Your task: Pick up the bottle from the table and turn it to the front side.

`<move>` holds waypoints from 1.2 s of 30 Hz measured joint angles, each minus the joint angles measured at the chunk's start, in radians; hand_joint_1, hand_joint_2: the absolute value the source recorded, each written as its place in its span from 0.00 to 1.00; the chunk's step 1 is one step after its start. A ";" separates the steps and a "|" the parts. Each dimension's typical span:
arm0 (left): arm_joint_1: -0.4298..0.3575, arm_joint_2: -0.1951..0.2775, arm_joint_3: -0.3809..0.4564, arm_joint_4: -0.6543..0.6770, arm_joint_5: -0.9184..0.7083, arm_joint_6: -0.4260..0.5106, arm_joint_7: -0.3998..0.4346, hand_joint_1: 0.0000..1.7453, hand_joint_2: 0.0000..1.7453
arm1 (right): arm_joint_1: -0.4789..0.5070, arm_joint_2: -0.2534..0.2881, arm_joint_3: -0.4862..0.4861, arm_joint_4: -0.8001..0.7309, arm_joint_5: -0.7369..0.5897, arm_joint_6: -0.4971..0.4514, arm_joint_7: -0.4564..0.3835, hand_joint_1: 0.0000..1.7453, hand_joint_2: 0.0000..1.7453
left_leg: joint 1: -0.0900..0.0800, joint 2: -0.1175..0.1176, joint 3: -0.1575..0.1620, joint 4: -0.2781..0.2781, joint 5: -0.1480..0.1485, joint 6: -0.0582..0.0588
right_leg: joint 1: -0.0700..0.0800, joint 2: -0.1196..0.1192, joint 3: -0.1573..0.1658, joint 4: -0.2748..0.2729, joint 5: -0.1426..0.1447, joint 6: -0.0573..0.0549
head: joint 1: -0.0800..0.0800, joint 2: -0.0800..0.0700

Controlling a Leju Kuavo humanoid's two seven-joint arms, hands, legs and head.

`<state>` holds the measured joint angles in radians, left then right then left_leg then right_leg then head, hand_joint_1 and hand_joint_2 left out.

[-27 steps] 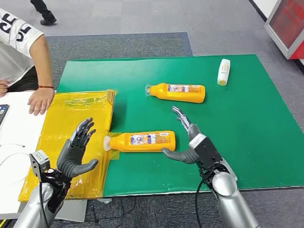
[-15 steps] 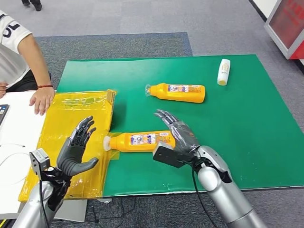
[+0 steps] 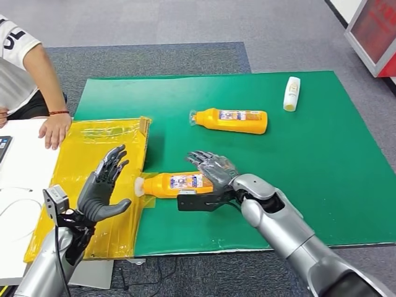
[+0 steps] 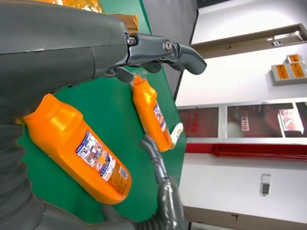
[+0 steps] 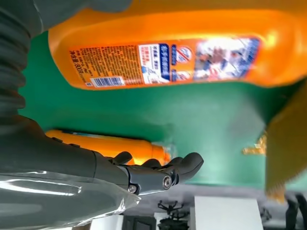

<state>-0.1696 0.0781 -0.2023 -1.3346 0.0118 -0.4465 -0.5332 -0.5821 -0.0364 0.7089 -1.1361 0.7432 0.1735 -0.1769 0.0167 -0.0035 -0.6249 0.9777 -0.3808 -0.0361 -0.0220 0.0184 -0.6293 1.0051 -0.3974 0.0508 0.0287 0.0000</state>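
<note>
Right hand over a bottle on the green worktop.
The orange bottle lies on its side beneath spread fingers that arch over its base end, not yet clasped; the left hand hovers open nearby.

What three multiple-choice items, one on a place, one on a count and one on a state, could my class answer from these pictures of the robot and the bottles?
1. Where does the small white bottle lie?
A. on the yellow sheet
B. near the far right corner of the green mat
C. on the floor

2. How many orange bottles lie on the table?
A. one
B. two
C. four

3. How is the left hand?
A. open, holding nothing
B. gripping a bottle
C. pressed flat on the mat

Answers:
1 B: it rests on the green mat by that corner.
2 B: the near orange bottle and the far orange bottle.
3 A: its fingers are spread above the yellow sheet.
</note>
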 joint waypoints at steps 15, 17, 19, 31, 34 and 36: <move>-0.017 -0.004 -0.003 0.041 -0.008 0.003 -0.010 0.00 1.00 | -0.152 0.044 0.167 0.273 0.021 0.056 0.095 0.00 1.00 | 0.000 0.000 0.000 0.000 0.000 0.000 | 0.000 0.000 0.000 0.000 0.000 0.000 | 0.000 0.000; -0.016 -0.004 -0.003 0.044 -0.009 0.004 -0.010 0.00 1.00 | -0.160 0.049 0.177 0.292 0.016 0.057 0.107 0.00 1.00 | 0.000 0.000 0.000 0.000 0.000 0.000 | 0.000 0.000 0.000 0.000 0.000 0.000 | 0.000 0.000; -0.016 -0.004 -0.003 0.046 -0.010 0.004 -0.010 0.00 1.00 | -0.169 0.052 0.184 0.309 0.011 0.057 0.119 0.00 1.00 | 0.000 0.000 0.000 0.000 0.000 0.000 | 0.000 0.000 0.000 0.000 0.000 0.000 | 0.000 0.000; -0.015 -0.004 0.001 0.051 -0.012 0.004 0.002 0.00 1.00 | -0.186 0.059 0.197 0.361 -0.033 0.076 0.154 0.00 1.00 | 0.000 0.000 0.000 0.000 0.000 0.000 | 0.000 0.000 0.000 0.000 0.000 0.000 | 0.000 0.000; -0.016 -0.004 0.002 0.054 -0.012 0.004 0.001 0.00 1.00 | -0.186 0.059 0.198 0.368 -0.045 0.083 0.145 0.00 1.00 | 0.000 0.000 0.000 0.000 0.000 0.000 | 0.000 0.000 0.000 0.000 0.000 0.000 | 0.000 0.000; -0.016 -0.004 0.002 0.057 -0.014 0.004 0.000 0.00 1.00 | -0.187 0.059 0.198 0.372 -0.050 0.088 0.141 0.00 1.00 | 0.000 0.000 0.000 0.000 0.000 0.000 | 0.000 0.000 0.000 0.000 0.000 0.000 | 0.000 0.000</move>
<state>-0.1857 0.0740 -0.2003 -1.2779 -0.0022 -0.4425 -0.5334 -0.7686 0.0225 0.9064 -0.7641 0.6933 0.2619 -0.0360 0.0167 -0.0035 -0.6249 0.9778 -0.3807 -0.0362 -0.0220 0.0185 -0.6294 1.0052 -0.3974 0.0509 0.0288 0.0000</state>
